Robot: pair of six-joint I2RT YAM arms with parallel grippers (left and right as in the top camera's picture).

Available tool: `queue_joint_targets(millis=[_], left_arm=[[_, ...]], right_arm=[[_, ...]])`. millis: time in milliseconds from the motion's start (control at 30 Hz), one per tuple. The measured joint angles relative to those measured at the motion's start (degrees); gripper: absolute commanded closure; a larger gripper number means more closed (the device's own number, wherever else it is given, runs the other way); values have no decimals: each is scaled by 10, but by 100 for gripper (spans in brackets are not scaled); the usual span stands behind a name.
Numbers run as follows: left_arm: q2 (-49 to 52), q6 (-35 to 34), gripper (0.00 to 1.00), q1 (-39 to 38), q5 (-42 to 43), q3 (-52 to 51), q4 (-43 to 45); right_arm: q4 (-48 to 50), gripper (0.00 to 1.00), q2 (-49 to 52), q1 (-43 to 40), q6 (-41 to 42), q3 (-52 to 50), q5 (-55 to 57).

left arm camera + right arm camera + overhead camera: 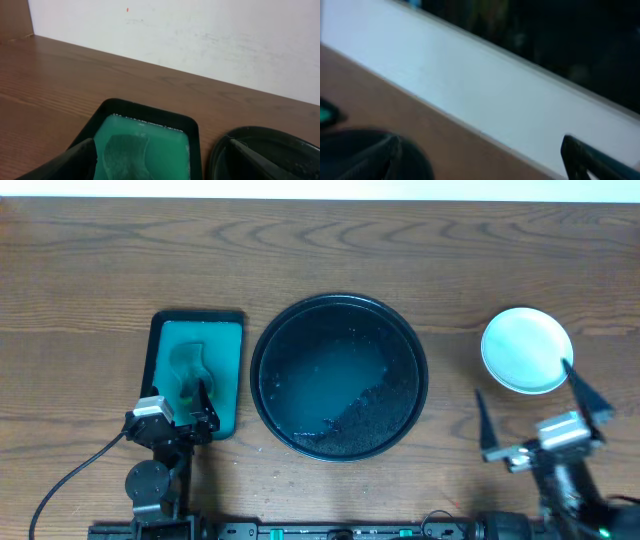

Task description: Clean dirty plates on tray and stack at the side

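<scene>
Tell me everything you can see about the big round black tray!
The big black tray is round and shiny with a raised rim. It lies flat in the middle of the wooden table. Its inside looks wet, with a pale sheen and dark specks. Nothing else lies on it, and only the table touches it. The small green tray sits beside it, not touching.

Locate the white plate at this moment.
In the overhead view, the white plate sits right of the black tray, just ahead of the open right gripper.
</scene>
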Motion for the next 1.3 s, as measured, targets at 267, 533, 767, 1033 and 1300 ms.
queue_joint_targets(millis=[267,533,767,1033,1300], left_arm=[[0,0,18,0,0,0,-1],[0,0,18,0,0,0,-1],[0,0,18,0,0,0,-1],[0,0,18,0,0,0,-1],[0,0,18,0,0,0,-1]], right_arm=[[298,1,-90,24,52,-267,-66],[365,1,-147,52,80,-376,-71],[369,1,-147,52,89,-415,-68],[318,1,-148,52,93,-430,-61],[214,1,-148,52,94,-431,-55]])
